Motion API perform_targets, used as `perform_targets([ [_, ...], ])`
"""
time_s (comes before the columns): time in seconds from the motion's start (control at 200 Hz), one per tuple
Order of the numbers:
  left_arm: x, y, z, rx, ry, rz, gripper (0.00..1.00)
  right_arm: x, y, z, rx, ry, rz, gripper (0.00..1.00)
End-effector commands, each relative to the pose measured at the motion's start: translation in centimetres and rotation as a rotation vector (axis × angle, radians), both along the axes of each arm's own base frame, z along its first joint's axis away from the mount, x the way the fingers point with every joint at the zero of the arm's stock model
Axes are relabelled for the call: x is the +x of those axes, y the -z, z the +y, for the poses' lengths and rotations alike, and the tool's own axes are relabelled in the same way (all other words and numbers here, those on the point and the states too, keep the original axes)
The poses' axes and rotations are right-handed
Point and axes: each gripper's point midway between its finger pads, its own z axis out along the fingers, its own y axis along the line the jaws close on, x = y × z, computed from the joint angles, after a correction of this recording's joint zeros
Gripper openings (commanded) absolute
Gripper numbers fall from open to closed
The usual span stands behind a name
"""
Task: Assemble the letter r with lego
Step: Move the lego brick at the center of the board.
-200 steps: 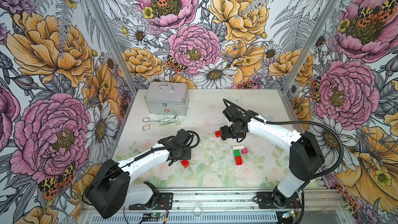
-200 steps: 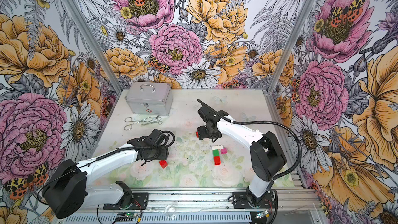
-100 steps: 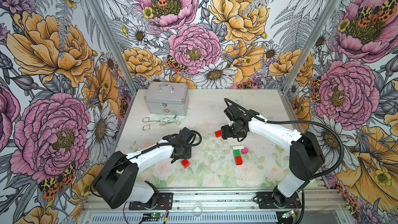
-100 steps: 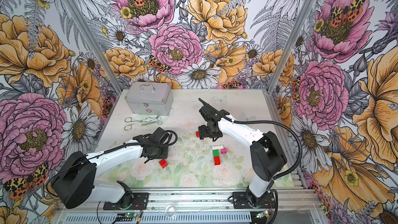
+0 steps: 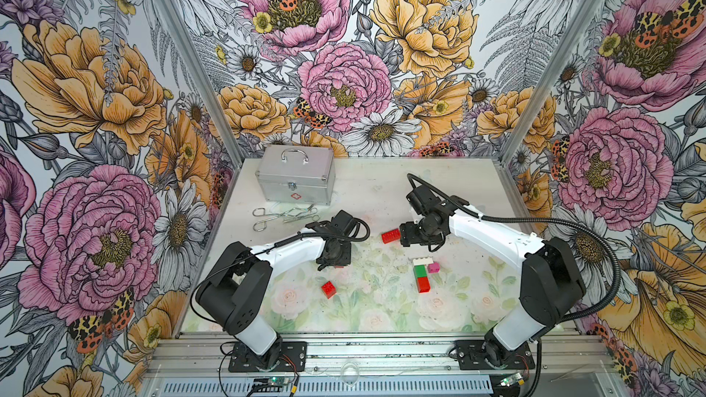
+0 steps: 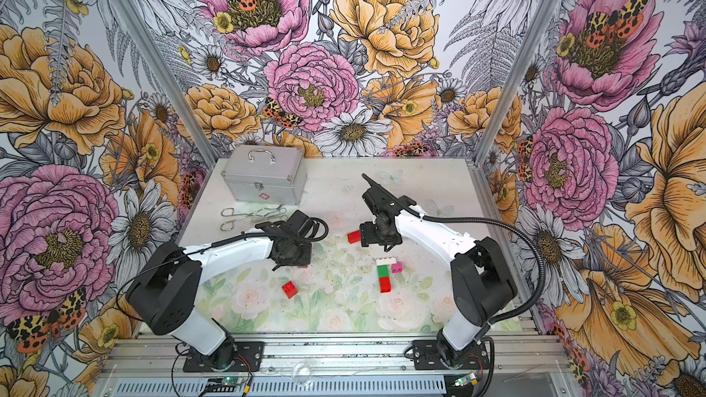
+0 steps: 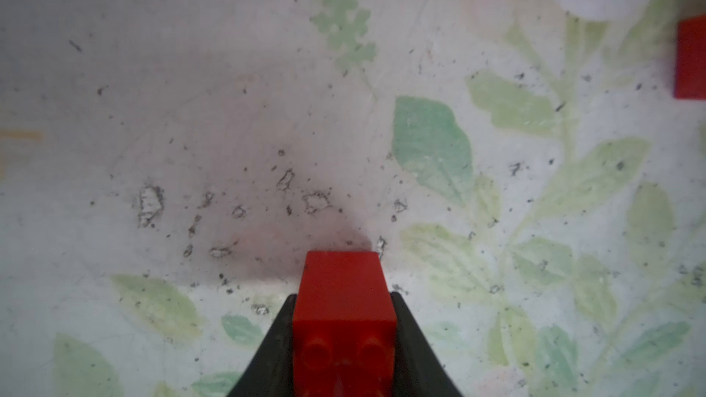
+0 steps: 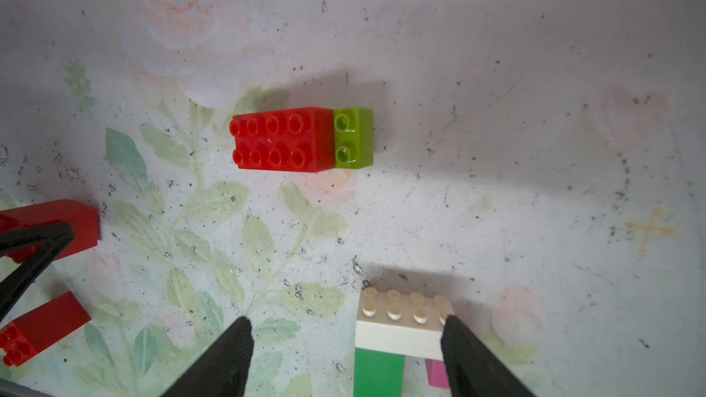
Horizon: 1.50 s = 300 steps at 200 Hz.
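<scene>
My left gripper [image 7: 344, 297] is shut on a red lego brick [image 7: 344, 299], low over the table; in a top view the gripper [image 5: 334, 257] hides nearly all of that brick. A loose red brick [image 5: 328, 289] lies just in front of it. My right gripper [image 8: 345, 322] hangs open above the table, its fingers [image 8: 229, 353] apart and holding nothing. Beyond it lies a long red brick [image 8: 282, 139] joined to a lime brick [image 8: 353, 137]. Below its fingers sit a white brick [image 8: 401, 322], a green brick [image 8: 378, 372] and a pink brick [image 8: 437, 374]. In both top views a red brick [image 5: 423, 284] ends that group.
A silver metal case [image 5: 295, 174] stands at the back left. Metal scissors and forceps [image 5: 284, 215] lie in front of it, just behind my left arm. Flowered walls close the table [image 5: 382, 318] on three sides.
My left gripper has closed on the red brick and shifted slightly right and away from the front edge. My right gripper has hardly moved and stays open.
</scene>
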Motion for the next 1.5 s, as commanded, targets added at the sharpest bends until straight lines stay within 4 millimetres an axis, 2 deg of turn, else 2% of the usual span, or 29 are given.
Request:
perform_targets([
  [0.0,2.5,-0.7,-1.1,-0.006,0.020,-0.027,0.29,0.1,-1.0,-0.5,0.023,0.000,-0.033,0.79],
  [0.22,5.2,-0.6,-2.2,-0.008,0.022,-0.025,0.33,-0.3,-0.9,-1.5,0.024,0.020,-0.027,0.79],
  [0.23,5.1,0.3,-2.2,0.007,0.021,-0.005,0.33,-0.4,-0.9,-1.5,0.024,0.021,-0.026,0.79],
  [0.25,5.2,0.6,-2.2,0.009,0.023,0.003,0.34,-0.3,-0.8,-1.6,0.024,0.024,-0.026,0.79],
  [0.315,5.4,0.8,-2.3,0.009,0.022,0.004,0.38,-0.4,-0.8,-1.8,0.025,0.027,-0.025,0.80],
  [0.45,5.6,0.7,-2.4,0.002,0.020,0.004,0.55,-0.3,-1.0,-2.2,0.026,0.034,-0.029,0.81],
  [0.625,5.7,-0.7,-2.6,-0.017,0.021,-0.023,0.73,-0.3,-1.2,-2.4,0.029,0.041,-0.034,0.83],
  [0.64,5.8,-2.0,-2.7,-0.036,0.021,-0.050,0.74,-0.3,-1.2,-2.4,0.029,0.040,-0.036,0.83],
  [0.685,5.6,-3.0,-2.6,-0.046,0.026,-0.071,0.75,-0.4,-1.2,-2.4,0.029,0.038,-0.036,0.83],
  [0.77,4.4,-4.7,-2.5,-0.057,0.047,-0.098,0.76,-0.5,-1.3,-2.4,0.032,0.038,-0.039,0.83],
  [0.885,1.5,-6.2,-1.8,-0.046,0.081,-0.106,0.77,-0.7,-1.5,-2.4,0.041,0.034,-0.040,0.83],
  [1.106,-5.2,-7.0,-0.2,0.019,0.129,-0.096,0.82,-1.5,-2.0,-2.3,0.052,0.019,-0.054,0.83],
  [1.206,-7.4,-6.9,0.7,0.036,0.123,-0.093,0.89,-1.8,-2.2,-1.8,0.052,0.004,-0.063,0.83],
  [1.391,-9.4,-6.0,3.2,0.082,0.078,-0.117,0.92,-2.7,-2.3,-0.4,0.044,-0.042,-0.069,0.83],
  [1.496,-9.8,-5.7,3.2,0.113,0.092,-0.129,0.95,-3.3,-2.2,0.2,0.040,-0.064,-0.069,0.84],
])
